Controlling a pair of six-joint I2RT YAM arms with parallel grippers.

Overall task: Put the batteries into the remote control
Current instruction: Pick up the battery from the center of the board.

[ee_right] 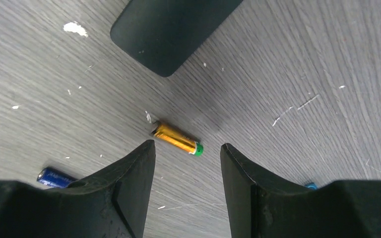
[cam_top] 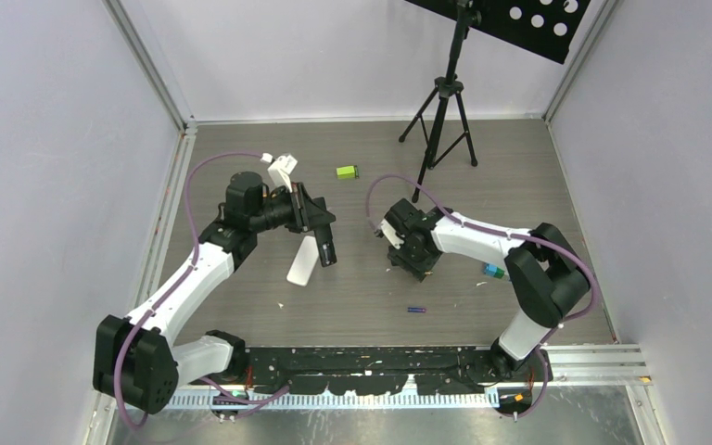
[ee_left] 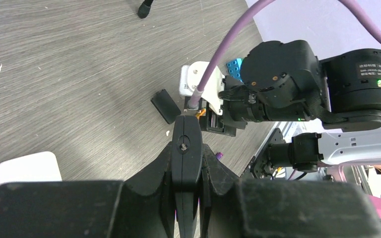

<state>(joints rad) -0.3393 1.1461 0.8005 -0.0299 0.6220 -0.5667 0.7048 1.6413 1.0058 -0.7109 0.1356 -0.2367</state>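
The left gripper [cam_top: 324, 248] holds the black remote control [cam_top: 302, 262] tilted above the desk [cam_top: 241, 167], its fingers [ee_left: 186, 148] pressed together on it. Right of the remote, a green battery [cam_top: 348, 171] lies toward the far side. Further right, the right gripper [ee_right: 187, 168] points down at the desk with its fingers [ee_right: 134, 173] apart; between them, untouched, lies a gold battery [ee_right: 176, 138] with a green tip. A black cover piece [ee_right: 171, 29] rests just beyond it. A blue-purple battery [cam_top: 415, 309] lies right of the remote, nearer the arm bases, and a blue-capped item [cam_top: 492, 271] sits beside the right arm.
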